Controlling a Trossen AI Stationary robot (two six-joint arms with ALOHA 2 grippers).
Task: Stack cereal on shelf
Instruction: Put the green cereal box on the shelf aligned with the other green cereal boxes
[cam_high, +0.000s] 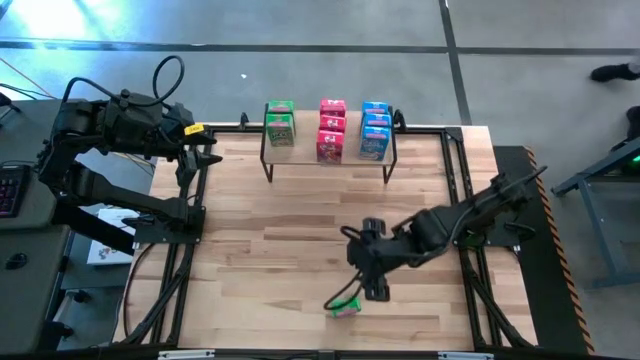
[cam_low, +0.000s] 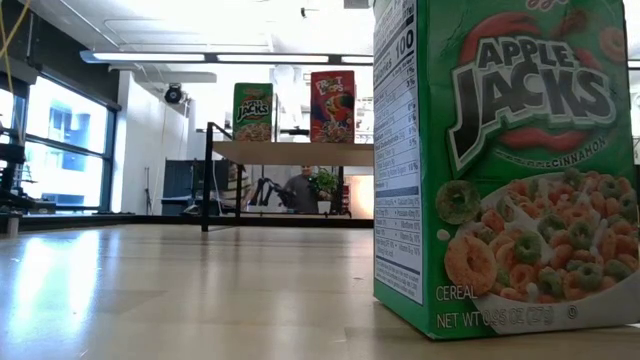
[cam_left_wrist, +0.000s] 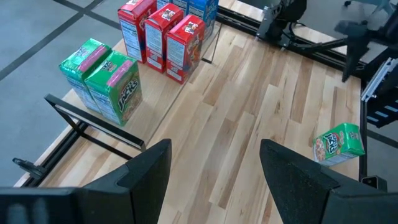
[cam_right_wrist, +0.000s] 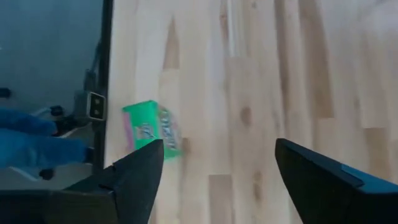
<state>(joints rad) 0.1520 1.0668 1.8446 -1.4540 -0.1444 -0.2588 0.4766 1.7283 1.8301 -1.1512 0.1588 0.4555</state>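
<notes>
Right gripper (cam_high: 372, 290), fingers spread and empty, hovers just beside the last green cereal box (cam_high: 345, 306) standing near the table's (cam_high: 260, 260) front edge. A sound grasp would centre the fingers across the box's narrow sides before closing. Left gripper (cam_high: 205, 155), fingers released, waits beside the shelf (cam_high: 300, 150).

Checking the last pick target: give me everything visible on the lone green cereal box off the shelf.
The green cereal box is printed cardboard, Apple Jacks branding with a cereal picture on its face and a white nutrition panel on one side. It stands upright and alone on the wooden tabletop near the front edge, far from the shelf. Nothing touches it but the table. The right pincer hovers open just beside it, not gripping.
</notes>
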